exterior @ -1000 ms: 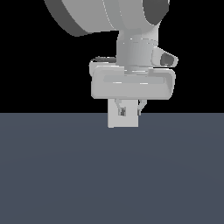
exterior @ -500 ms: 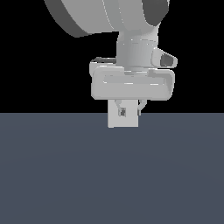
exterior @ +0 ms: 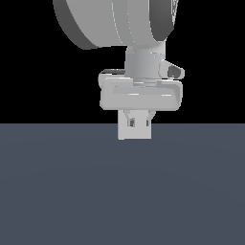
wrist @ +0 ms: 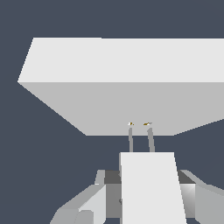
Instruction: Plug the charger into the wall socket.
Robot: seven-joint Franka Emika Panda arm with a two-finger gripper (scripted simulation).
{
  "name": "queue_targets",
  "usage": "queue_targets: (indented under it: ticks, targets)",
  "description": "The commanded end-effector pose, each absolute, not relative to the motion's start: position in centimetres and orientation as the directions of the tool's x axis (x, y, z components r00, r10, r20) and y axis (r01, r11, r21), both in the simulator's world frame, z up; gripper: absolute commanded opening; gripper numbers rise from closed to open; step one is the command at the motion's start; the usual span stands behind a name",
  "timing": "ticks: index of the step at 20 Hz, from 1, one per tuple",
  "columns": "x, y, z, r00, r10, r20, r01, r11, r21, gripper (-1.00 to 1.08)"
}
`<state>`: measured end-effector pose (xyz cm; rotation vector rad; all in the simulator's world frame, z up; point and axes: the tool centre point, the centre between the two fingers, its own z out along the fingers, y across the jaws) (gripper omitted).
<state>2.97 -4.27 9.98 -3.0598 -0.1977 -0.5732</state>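
In the wrist view my gripper (wrist: 147, 199) is shut on the charger (wrist: 148, 175), a small white block held between the two fingers (wrist: 83, 205). Two thin prongs stick out of its front and their tips are just short of the two orange dots on the wall socket (wrist: 131, 83), a large white plate right ahead. In the exterior view the gripper (exterior: 139, 119) points down, and the socket (exterior: 135, 133) shows as a white square just behind the fingers. The charger cannot be made out there.
A flat dark grey-blue floor (exterior: 119, 191) lies under the gripper and stretches across the whole exterior view. The arm's big wrist links (exterior: 115, 24) fill the space above the gripper. Nothing else is in view.
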Motion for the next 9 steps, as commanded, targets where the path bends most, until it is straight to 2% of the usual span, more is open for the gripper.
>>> queue_targets:
  ticks: [1, 9]
  targets:
    - [3.9, -4.2, 10.0, 0.924, 0.120, 0.362, 0.128, -0.992, 0.002, -1.00]
    - [5.0, -4.0, 10.0, 0.924, 0.120, 0.362, 0.128, -0.992, 0.001, -1.00]
